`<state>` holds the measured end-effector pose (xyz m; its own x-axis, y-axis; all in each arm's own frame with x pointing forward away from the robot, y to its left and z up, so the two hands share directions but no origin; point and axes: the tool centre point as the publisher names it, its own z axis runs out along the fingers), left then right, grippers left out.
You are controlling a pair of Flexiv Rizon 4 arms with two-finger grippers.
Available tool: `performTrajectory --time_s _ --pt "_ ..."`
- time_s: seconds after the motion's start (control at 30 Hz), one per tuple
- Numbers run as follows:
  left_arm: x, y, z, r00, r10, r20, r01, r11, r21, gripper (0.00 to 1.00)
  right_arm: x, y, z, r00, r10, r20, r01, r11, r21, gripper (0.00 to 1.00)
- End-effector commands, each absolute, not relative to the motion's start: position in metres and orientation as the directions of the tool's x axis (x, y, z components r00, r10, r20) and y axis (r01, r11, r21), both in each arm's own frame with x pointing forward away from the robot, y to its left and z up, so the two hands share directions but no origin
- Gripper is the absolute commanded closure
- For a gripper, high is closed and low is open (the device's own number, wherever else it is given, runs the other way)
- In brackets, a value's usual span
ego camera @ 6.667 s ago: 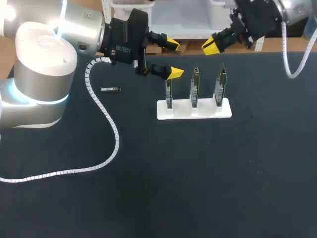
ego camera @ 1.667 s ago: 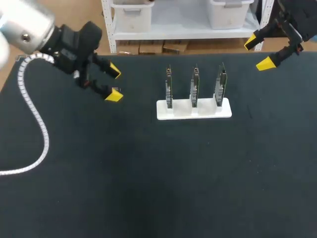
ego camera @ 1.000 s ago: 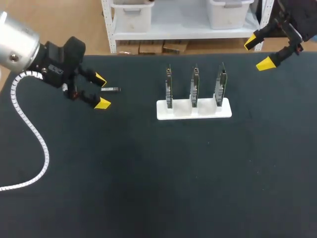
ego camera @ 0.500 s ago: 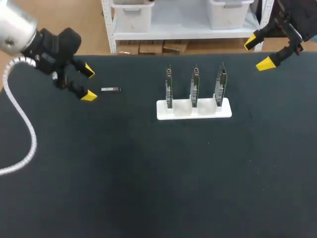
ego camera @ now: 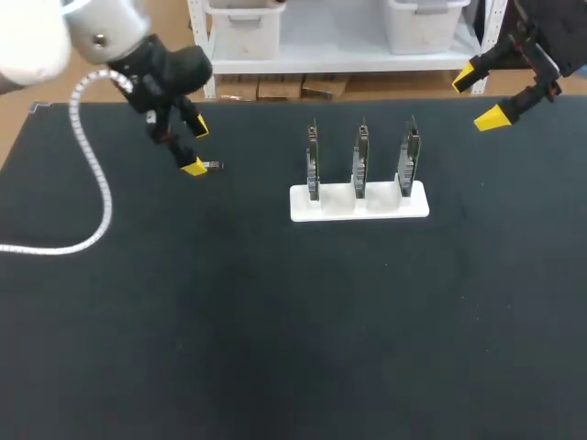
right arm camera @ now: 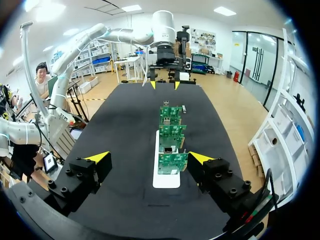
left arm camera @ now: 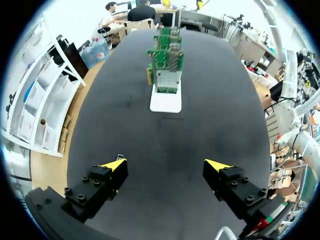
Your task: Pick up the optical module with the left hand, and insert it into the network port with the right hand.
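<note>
Both pairs of jaws stand released, each grasping nothing. The left jaws hang low over the black bench [ego camera: 293, 330], and their yellow tips [ego camera: 193, 168] are spread wide apart. The optical module [ego camera: 213, 166], a small silvery sliver, lies flat on the bench just ahead of one of those tips. It sits outside the gap between the fingers rather than in it, and I cannot tell whether it touches the tip. Behind the left jaws, the arm's white spiral cable [ego camera: 92, 211] droops down and trails across the bench.

Farther ahead of the left jaws, well apart from the module, sits a white rack base [ego camera: 358, 203]. It holds three green circuit boards [ego camera: 361, 160], all upright in a row. Seen along the left fingers, the boards line up one behind another, straight out from the middle of the gap.

The right jaws are at the other end of that row, held high near the edge of the bench, with their own yellow tips [ego camera: 491, 116] parted. Looking out along them, the rack base lies just ahead of and below the gap, with the nearest board between the two tips. The module [right arm camera: 184, 108] rests past the farthest board, a little to one side of the row. The left jaws show beyond it, facing back toward the right pair.
</note>
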<state>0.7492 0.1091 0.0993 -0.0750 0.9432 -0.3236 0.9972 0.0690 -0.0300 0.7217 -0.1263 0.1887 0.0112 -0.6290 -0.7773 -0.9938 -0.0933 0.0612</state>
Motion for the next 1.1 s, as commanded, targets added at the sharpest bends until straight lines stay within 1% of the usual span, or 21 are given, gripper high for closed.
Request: performTrajectory --time_s 0.03,0.1,0.17,0.23,0.27,0.37,0.5,1.0,1.07,1.1 --pt "0.762 0.107 0.094 -0.069 0.981 -0.179 0.997 0.063 -0.041 0.00 0.720 -0.126 0.189 0.011 -0.629 -0.777 -0.994 -0.090 0.059 0.00" --pt "0.760 0.117 0.084 -0.070 0.984 -0.161 0.998 0.070 -0.009 0.00 0.720 -0.126 0.189 0.011 -0.629 -0.777 -0.994 -0.090 0.059 0.00" --pt "0.756 0.131 0.071 -0.102 0.986 -0.135 0.995 0.101 -0.015 0.00 0.720 -0.126 0.189 0.011 -0.629 -0.777 -0.994 -0.090 0.059 0.00" --pt "0.752 0.141 0.064 -0.142 0.977 -0.161 0.990 0.137 -0.042 0.00 0.720 -0.126 0.189 0.011 -0.629 -0.777 -0.994 -0.090 0.059 0.00" --pt "0.750 0.144 0.062 -0.150 0.978 -0.145 0.988 0.145 -0.045 0.00 0.720 -0.126 0.189 0.011 -0.629 -0.777 -0.994 -0.090 0.059 0.00" --pt "0.746 0.146 0.059 -0.131 0.982 -0.137 0.991 0.127 -0.040 0.00 0.720 -0.126 0.189 0.011 -0.629 -0.777 -0.994 -0.090 0.059 0.00" --pt "0.747 0.148 0.059 -0.138 0.974 -0.177 0.990 0.134 -0.034 0.00 0.720 -0.126 0.189 0.011 -0.629 -0.777 -0.994 -0.090 0.059 0.00" --pt "0.747 0.148 0.059 -0.138 0.974 -0.177 0.990 0.134 -0.034 0.00 0.720 -0.126 0.189 0.011 -0.629 -0.777 -0.994 -0.090 0.059 0.00" --pt "0.760 0.146 0.065 -0.057 0.997 -0.054 0.998 0.055 -0.028 0.00 0.720 -0.126 0.189 0.011 -0.629 -0.777 -0.994 -0.090 0.059 0.00" --pt "0.766 0.146 0.066 -0.055 0.998 -0.037 0.998 0.054 -0.034 0.00 0.720 -0.126 0.189 0.011 -0.629 -0.777 -0.994 -0.090 0.059 0.00"
